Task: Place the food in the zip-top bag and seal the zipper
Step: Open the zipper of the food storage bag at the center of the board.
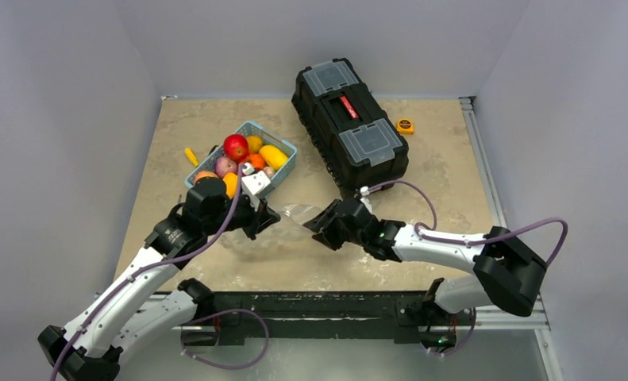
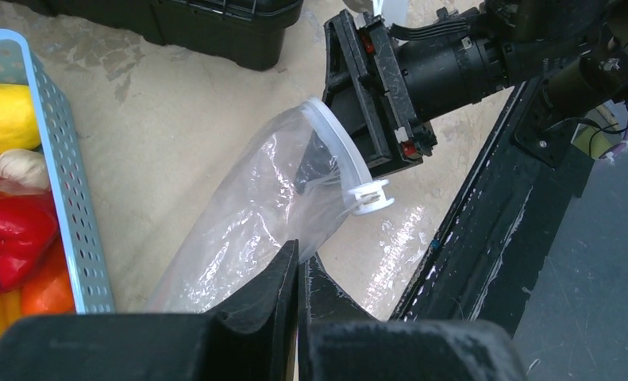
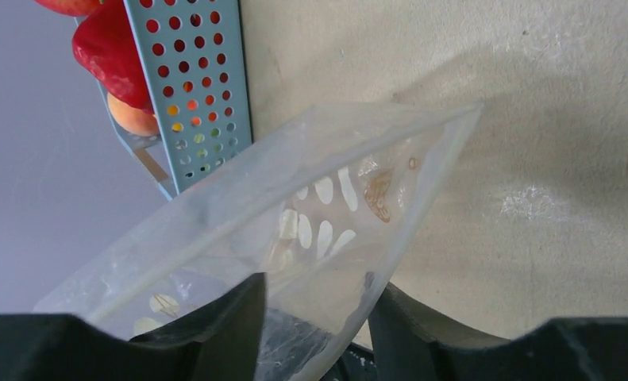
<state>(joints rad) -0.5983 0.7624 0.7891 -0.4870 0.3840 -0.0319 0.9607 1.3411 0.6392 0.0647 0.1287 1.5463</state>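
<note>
The clear zip-top bag [image 1: 283, 226] with white dots hangs between my two grippers, just in front of the basket. My left gripper [image 2: 298, 258] is shut, pinching one edge of the bag [image 2: 247, 214]. The white zipper [image 2: 344, 147] and its slider [image 2: 371, 194] curve along the bag's mouth beside my right gripper [image 2: 374, 103]. My right gripper [image 3: 314, 305] stands open, its fingers straddling the mouth edge of the bag [image 3: 310, 206]. The food [image 1: 236, 146] lies piled in the light-blue basket [image 1: 288, 148]: a red apple, yellow, orange and purple pieces. No food shows inside the bag.
A black toolbox [image 1: 350, 127] lies at the back right with an orange tape measure [image 1: 405, 125] beside it. A yellow-handled tool [image 1: 191, 156] lies left of the basket. The basket wall [image 3: 195, 95] is close behind the bag. A black rail [image 1: 318, 305] runs along the near table edge.
</note>
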